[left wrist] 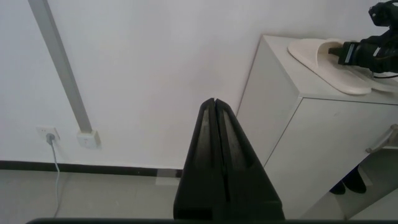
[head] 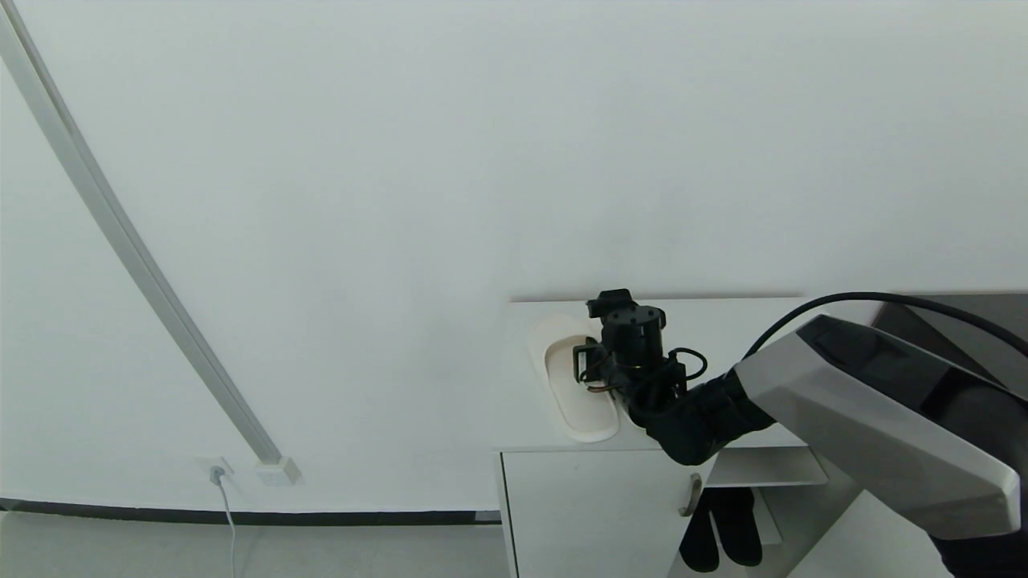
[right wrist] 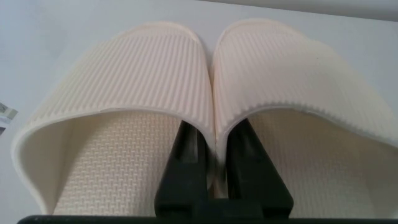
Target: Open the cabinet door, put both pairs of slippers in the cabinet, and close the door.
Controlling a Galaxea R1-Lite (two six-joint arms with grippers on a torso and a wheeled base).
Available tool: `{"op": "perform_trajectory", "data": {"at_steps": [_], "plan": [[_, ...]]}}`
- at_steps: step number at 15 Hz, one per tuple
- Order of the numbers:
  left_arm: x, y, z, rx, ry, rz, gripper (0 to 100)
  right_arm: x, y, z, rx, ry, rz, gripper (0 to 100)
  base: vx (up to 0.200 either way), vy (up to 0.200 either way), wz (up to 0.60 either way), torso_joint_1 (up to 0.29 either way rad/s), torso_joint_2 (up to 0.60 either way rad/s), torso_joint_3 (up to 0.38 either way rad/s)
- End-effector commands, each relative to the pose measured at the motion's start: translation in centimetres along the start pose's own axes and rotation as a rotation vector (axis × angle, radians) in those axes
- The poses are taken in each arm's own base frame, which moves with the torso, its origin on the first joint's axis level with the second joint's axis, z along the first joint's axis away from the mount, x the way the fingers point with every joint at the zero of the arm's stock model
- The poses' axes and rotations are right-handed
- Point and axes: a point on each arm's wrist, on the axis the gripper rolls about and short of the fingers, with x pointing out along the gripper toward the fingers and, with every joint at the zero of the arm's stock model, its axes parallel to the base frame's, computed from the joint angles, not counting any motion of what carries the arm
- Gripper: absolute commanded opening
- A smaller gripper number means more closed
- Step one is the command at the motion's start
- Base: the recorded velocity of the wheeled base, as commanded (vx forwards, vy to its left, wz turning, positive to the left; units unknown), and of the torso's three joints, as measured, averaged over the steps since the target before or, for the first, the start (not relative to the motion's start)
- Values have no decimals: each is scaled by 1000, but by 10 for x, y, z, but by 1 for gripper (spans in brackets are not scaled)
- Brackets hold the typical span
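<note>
A pair of cream slippers [head: 574,393] [left wrist: 323,59] lies side by side on top of the white cabinet [head: 723,321], near its left end. My right gripper [head: 585,365] [right wrist: 214,146] has one finger inside each slipper and is shut on their two touching inner walls. A pair of black slippers [head: 723,530] [left wrist: 348,183] stands low inside the cabinet, whose right side is open. The left door [head: 594,514] with its metal handle [head: 692,494] is closed. My left gripper [left wrist: 214,106] is shut on nothing, in the air to the left of the cabinet.
A white shelf [head: 767,466] sits inside the cabinet above the black slippers. A grey cable duct [head: 136,249] runs slanting down the wall to a socket [head: 217,470] with a plugged cable. Bare floor lies left of the cabinet.
</note>
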Motion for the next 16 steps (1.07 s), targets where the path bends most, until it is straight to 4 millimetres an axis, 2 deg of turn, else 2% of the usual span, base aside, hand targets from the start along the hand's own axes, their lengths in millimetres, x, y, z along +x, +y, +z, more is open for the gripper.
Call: {"op": "perform_trajectory", "data": {"at_steps": [1, 3, 7, 11, 12, 13, 15, 16], "plan": [[0, 0, 0, 0, -1, 1, 0, -4, 0, 6, 5, -12, 4, 0, 0, 0, 0, 0, 0, 0], [0, 0, 0, 0, -1, 1, 0, -14, -2, 17, 9, -22, 6, 0, 0, 0, 0, 0, 0, 0], [0, 0, 0, -2, 1, 1, 0, -65, -5, 35, 3, -37, 95, 0, 0, 0, 0, 0, 0, 0], [0, 0, 0, -2, -1, 1, 0, -116, -26, 37, -40, -51, 160, 0, 0, 0, 0, 0, 0, 0], [0, 0, 0, -2, 1, 1, 0, -146, -37, 33, -52, -23, 255, 0, 0, 0, 0, 0, 0, 0], [0, 0, 0, -2, 1, -1, 0, -165, -43, 29, -61, 6, 354, 0, 0, 0, 0, 0, 0, 0], [0, 0, 0, 0, 0, -1, 0, -180, -48, 26, -71, 29, 409, 0, 0, 0, 0, 0, 0, 0], [0, 0, 0, -2, 0, -1, 0, -181, -48, 24, -73, 34, 410, 0, 0, 0, 0, 0, 0, 0]]}}
